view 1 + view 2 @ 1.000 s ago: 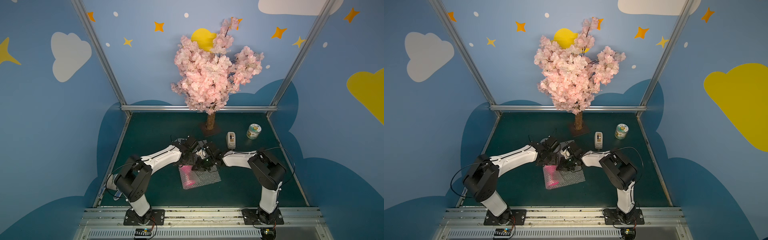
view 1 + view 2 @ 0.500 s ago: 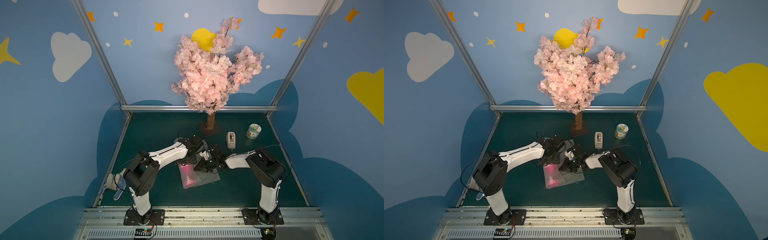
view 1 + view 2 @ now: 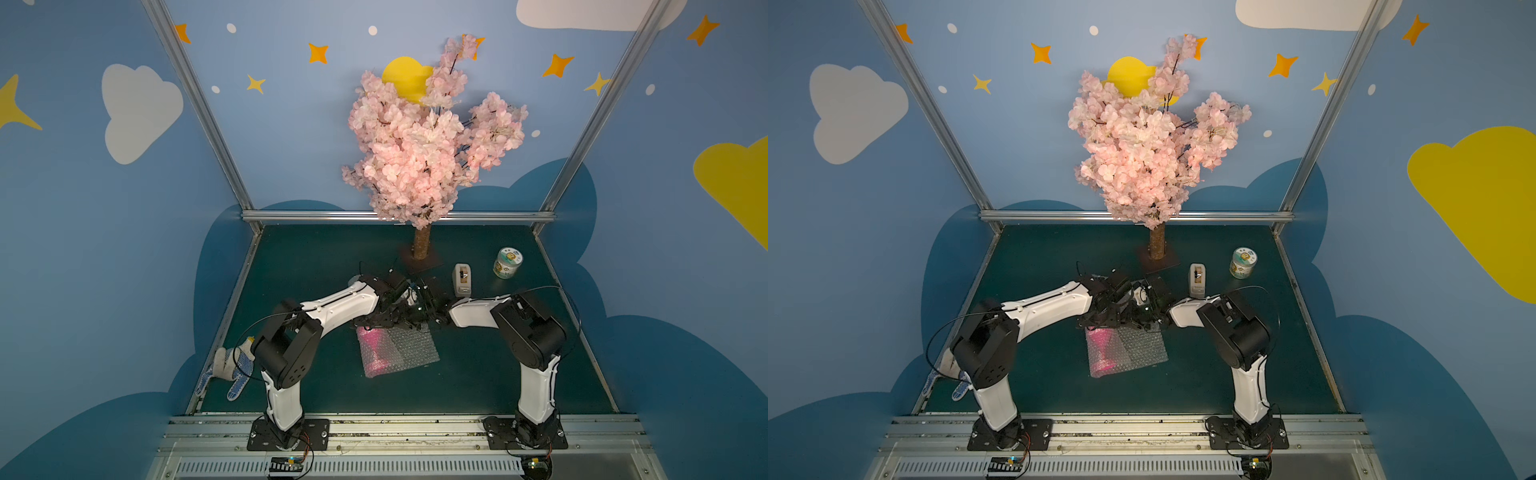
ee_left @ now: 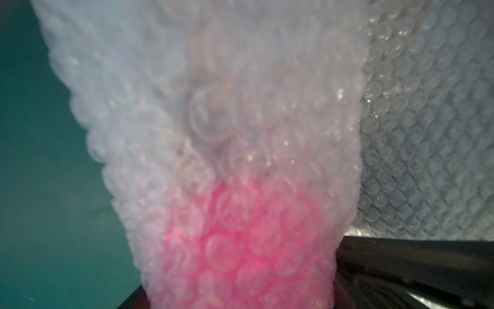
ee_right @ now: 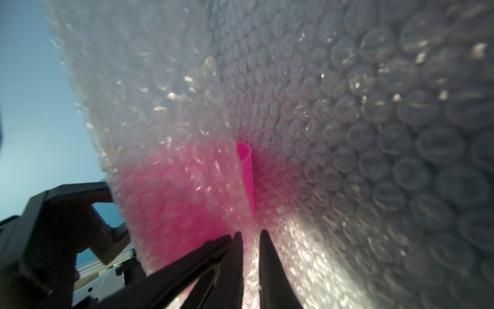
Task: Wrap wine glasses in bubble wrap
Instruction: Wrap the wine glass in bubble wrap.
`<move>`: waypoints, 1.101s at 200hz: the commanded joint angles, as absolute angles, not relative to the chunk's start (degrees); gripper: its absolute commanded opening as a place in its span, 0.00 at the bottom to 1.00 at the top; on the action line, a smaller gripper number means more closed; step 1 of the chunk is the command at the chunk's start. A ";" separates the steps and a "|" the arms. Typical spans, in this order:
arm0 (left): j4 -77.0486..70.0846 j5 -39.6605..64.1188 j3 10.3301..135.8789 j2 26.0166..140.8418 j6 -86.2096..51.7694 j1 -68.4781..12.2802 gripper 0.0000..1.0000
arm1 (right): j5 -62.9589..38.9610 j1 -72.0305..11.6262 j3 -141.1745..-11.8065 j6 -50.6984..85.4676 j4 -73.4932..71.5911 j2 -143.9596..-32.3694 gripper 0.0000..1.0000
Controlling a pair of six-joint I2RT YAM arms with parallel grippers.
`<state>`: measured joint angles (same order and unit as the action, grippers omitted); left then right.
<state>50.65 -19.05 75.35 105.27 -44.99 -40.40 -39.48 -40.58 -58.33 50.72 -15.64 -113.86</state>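
As left pincer [image 4: 262,283] gapes round goblet [image 5: 247,171] — right pincer [image 5: 250,238] ajar at bubble wrap [image 5: 347,107].

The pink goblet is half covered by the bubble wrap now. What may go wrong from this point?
The bubble wrap lies over the goblet in a loose fold; it may spring back once the right hand at its edge draws away. The goblet lies on its side, so a push might roll it out. The left hand works very close to the right one; they could collide.
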 commanded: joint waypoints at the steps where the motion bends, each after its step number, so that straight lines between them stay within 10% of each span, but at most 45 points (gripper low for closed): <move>1: 53.63 -17.87 74.56 106.75 -44.47 -40.01 0.83 | -41.11 -41.63 -59.64 51.35 -15.03 -115.39 0.16; 87: 52.47 -14.91 74.53 106.40 -43.62 -38.48 0.82 | -36.07 -42.36 -43.18 53.41 -19.49 -99.64 0.37; 159: 53.17 -11.35 74.66 106.70 -43.25 -36.91 0.82 | -12.23 -55.29 -37.96 41.56 -9.20 -79.66 0.62; 220: 54.40 -9.94 76.51 107.93 -43.18 -36.56 0.83 | 4.17 -65.17 -48.22 37.95 1.96 -85.47 0.68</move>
